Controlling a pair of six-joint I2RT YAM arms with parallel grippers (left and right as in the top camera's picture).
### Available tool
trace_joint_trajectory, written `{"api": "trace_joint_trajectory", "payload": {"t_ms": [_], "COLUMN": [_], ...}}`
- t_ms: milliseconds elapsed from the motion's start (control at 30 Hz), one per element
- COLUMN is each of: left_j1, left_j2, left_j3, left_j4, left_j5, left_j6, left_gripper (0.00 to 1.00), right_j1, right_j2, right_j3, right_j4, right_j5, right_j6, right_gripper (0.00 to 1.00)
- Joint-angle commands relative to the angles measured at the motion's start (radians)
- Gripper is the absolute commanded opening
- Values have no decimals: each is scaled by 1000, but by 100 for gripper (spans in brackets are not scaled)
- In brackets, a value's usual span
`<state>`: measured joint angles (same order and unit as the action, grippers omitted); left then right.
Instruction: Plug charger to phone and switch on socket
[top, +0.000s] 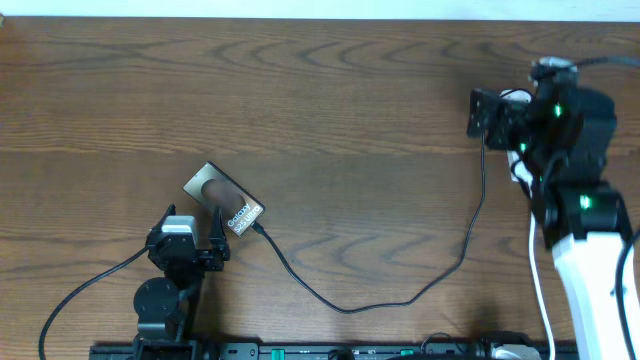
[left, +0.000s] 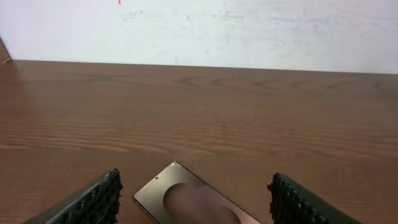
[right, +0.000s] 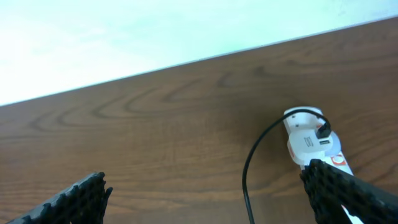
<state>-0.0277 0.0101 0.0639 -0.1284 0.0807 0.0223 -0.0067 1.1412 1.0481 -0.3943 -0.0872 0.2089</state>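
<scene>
The phone (top: 224, 201) lies flat and aslant on the wooden table, a darker oval patch on its silver face. In the left wrist view its top end (left: 186, 199) shows between the fingers. My left gripper (top: 192, 233) is open and hangs just in front of the phone, touching nothing. The charger cable (top: 345, 308) runs from the phone's lower right end in a long loop up to the socket (right: 309, 142). My right gripper (right: 205, 193) is open above the socket. Its right finger (right: 348, 196) covers the socket's near end. From overhead the right arm hides most of the socket (top: 520, 170).
A white cord (top: 540, 290) trails from the socket toward the front edge beside the right arm's white link (top: 590, 270). A black rail (top: 300, 352) runs along the table's front edge. A white wall (left: 249, 31) stands behind the far edge.
</scene>
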Motion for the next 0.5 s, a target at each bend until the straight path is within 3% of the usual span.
{"api": "trace_joint_trajectory", "payload": {"t_ms": [0, 467], "left_j1": [5, 5], "left_j2": [-6, -6], "left_j3": [-27, -27], "left_j4": [-5, -5], "left_j5": [13, 13], "left_j6": [7, 7], "left_gripper": [74, 75], "right_j1": [8, 10], "right_j2": [-97, -548], "right_j3": [-80, -452], "right_j4": [15, 186], "right_j5": [30, 63], "right_j6": [0, 0], "right_gripper": [99, 99]}}
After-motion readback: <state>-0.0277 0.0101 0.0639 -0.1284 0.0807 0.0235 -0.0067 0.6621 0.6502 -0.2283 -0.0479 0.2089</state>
